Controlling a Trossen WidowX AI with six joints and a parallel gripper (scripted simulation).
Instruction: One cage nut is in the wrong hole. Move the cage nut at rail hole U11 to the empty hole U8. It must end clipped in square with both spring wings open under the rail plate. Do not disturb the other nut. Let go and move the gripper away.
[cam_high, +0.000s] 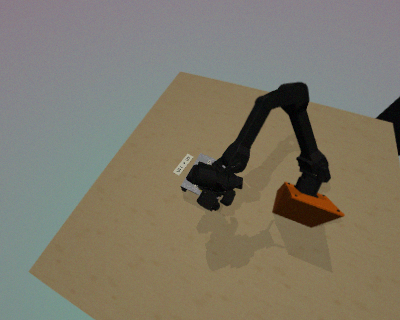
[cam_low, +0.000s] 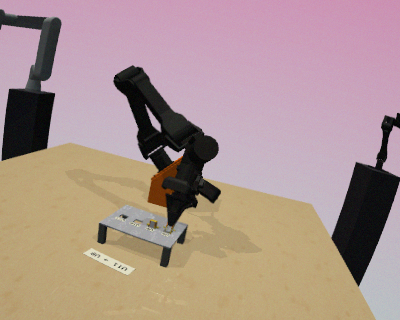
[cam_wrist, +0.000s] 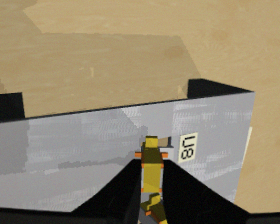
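Wrist view: the black tapered pincer (cam_high: 209, 201) (cam_low: 171, 225) (cam_wrist: 151, 167) grips the yellow metal cage nut (cam_low: 169, 229) (cam_wrist: 152, 172) at lower centre, beside the U8 label (cam_wrist: 188, 147); seating seems in hand, calling for a square press, then release. Exterior view: tan worktop (cam_high: 125, 225) (cam_low: 65, 280) (cam_wrist: 235, 30), pink backdrop. Top view: orange base (cam_high: 305, 207) (cam_low: 159, 192), right.

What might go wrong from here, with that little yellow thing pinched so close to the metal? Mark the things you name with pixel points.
The held nut (cam_low: 169, 229) (cam_wrist: 152, 176) might catch and seat crooked: part of the U8 hole (cam_wrist: 164, 142) shows beside it, so it may be off-centre. The dark fingers (cam_low: 174, 209) work close to the other nut (cam_low: 153, 224) and might knock it. Opening them could tug the held nut, since they grip it from both sides.
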